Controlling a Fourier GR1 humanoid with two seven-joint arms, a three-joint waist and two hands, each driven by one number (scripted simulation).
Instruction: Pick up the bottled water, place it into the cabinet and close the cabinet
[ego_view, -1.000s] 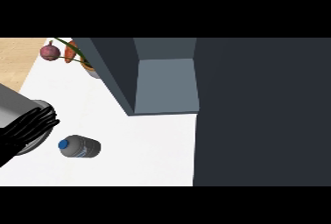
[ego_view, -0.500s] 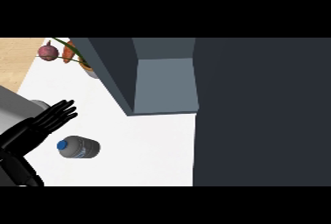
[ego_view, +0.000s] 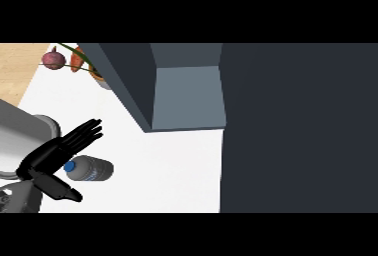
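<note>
Hand (ego_view: 55, 152) now nearer beside bottle (ego_view: 90, 169).

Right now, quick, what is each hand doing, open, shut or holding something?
Left hand: open, fingers straight, thumb spread, holding nothing, beside the clear plastic bottled water with a blue cap standing on the white counter.
Right hand: not in view.

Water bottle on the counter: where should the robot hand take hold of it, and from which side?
Best around its clear body, probably. The water bottle appears to stand upright, blue cap on top, near the left robot hand, which is open just left of it. Coming from above and closing across the round barrel looks safer than pinching the small cap.
</note>
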